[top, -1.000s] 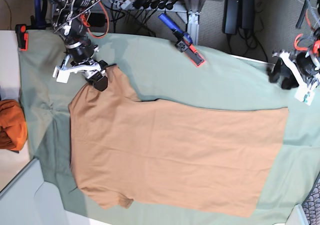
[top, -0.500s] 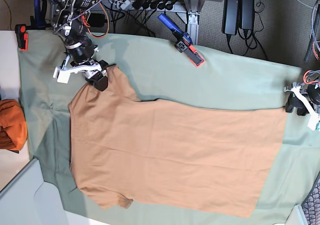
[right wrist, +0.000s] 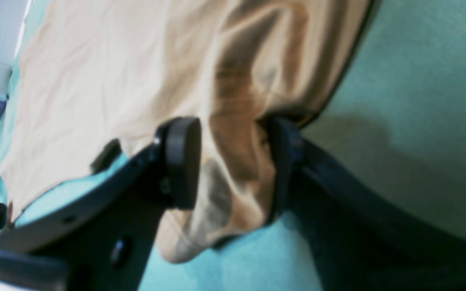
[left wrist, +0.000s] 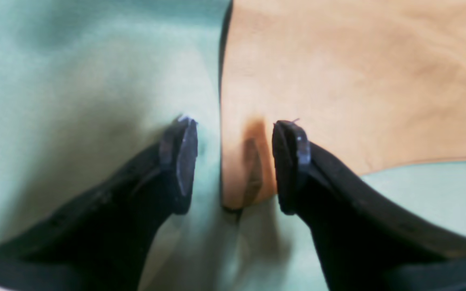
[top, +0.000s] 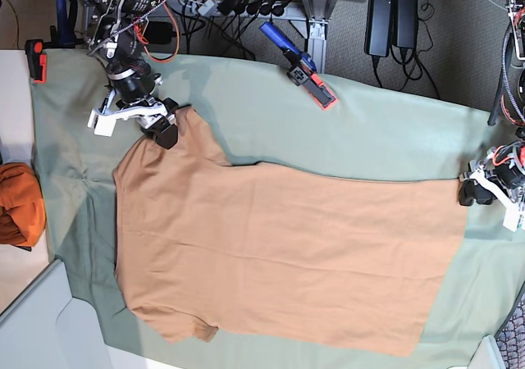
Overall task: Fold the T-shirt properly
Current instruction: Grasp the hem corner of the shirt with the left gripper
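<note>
The tan T-shirt (top: 287, 254) lies flat on the pale green sheet (top: 369, 131), neck end at the left and hem at the right. My left gripper (top: 470, 191) sits low at the hem's far corner. In the left wrist view it (left wrist: 235, 137) is open, one finger on the sheet and the other over the T-shirt (left wrist: 338, 81), with the corner between them. My right gripper (top: 164, 129) is at the far sleeve. In the right wrist view its jaws (right wrist: 231, 157) stand apart around bunched sleeve cloth (right wrist: 237, 121).
A darker orange cloth bundle (top: 18, 205) lies at the left edge. A blue and red clamp (top: 305, 72) pins the sheet's far edge, and a red clamp (top: 35, 60) sits at the far left. Cables and power bricks (top: 390, 16) lie beyond the table.
My left gripper has come down from the far right, above the sheet, to the T-shirt's hem corner. The right gripper and the T-shirt have stayed put.
</note>
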Controlling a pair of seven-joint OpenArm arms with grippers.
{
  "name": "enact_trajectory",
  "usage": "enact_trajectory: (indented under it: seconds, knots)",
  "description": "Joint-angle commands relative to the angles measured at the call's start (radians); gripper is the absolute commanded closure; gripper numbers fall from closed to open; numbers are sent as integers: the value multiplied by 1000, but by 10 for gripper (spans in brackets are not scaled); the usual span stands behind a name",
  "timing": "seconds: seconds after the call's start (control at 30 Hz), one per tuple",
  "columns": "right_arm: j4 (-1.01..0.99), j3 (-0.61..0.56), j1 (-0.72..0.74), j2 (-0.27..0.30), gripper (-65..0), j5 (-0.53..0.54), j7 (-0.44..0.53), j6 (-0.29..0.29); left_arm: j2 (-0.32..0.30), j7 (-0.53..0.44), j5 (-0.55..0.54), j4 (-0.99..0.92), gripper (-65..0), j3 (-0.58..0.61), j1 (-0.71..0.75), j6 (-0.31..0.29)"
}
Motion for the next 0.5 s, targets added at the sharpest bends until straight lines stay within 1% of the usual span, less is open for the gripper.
enact_trajectory:
  seconds: [0.0, 0.03, 0.13, 0.17, 0.3, 0.4, 0.43, 0.47]
  knots:
    - [4, -4, -4, 3, -282, -22, -39, 35, -8, 32, -9, 6, -337, 13, -3, -3]
    - [4, -4, -4, 3, -282, -22, -39, 35, -7, 37, -13, 6, -337, 24, -1, -7]
    - [3, -4, -4, 3, -282, -21, -39, 35, -5, 56, -32, 8, -337, 63, 0, -56]
    - [4, -4, -4, 3, -282, -21, -39, 35, -5, 57, -35, 9, -337, 79, -1, -64]
    - [4, -4, -4, 3, -282, -38, -37, 35, -5, 57, -30, 10, -336, 129, -1, -64]
    - [4, -4, -4, 3, -279, -56, -30, 35, -2, 51, -26, 10, -335, 132, -2, -68]
    - [4, -4, -4, 3, -276, -54, -30, 35, -3, 43, -26, 10, -324, 131, -2, -69]
    - [4, -4, -3, 3, -241, -54, -31, 35, -3, 35, -26, 10, -277, 131, -2, -77]
